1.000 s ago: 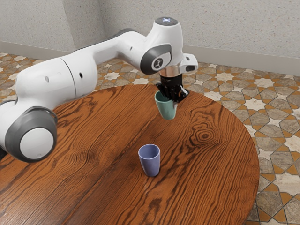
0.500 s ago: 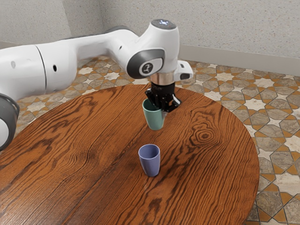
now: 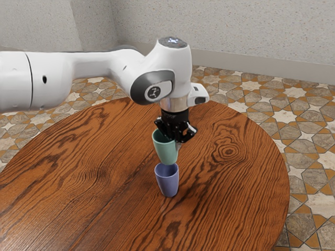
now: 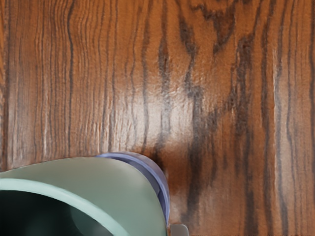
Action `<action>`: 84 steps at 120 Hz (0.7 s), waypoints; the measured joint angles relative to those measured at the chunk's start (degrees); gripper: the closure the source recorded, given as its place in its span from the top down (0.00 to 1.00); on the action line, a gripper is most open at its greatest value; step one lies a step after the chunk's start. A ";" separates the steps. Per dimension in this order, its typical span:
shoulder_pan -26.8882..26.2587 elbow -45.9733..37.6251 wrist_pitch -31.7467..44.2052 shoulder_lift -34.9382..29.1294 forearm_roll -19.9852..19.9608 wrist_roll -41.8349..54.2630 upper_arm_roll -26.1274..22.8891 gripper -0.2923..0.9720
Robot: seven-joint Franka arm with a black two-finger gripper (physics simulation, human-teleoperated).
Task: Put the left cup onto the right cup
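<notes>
Quick status from my end of the link: I count two cups on this job, one green cup and one blue cup, plus the single white arm coming in from the exterior view's left with its one black claw. The claw is clamped onto the green cup, pinching its rim on the side toward the exterior view's right, so that cup hangs off the desk a bit below the middle of the frame, leaning slightly. The blue cup stands upright on the round wooden desk below the center of the frame, directly under the green one. The green cup's base sits right at the blue cup's rim; from this angle I honestly can't tell if they're touching or if there's a sliver of air between them. From the wrist view, the green cup is the big blurry thing right under my hand, and a curved slice of the blue cup rim peeks out from behind it, with dark-grained desk wood all around. Off the desk, the patterned tile floor shows at the exterior view's right and upper left.
</notes>
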 joint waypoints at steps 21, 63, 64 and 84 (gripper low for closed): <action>-0.04 -1.30 1.89 -0.06 -0.93 -1.47 0.00 0.15; 1.45 -4.01 3.50 0.02 -2.14 -3.31 0.18 0.15; 1.45 -4.15 3.57 0.02 -2.14 -3.35 0.18 0.15; 1.74 -6.57 4.96 0.03 -2.79 -3.98 0.21 0.15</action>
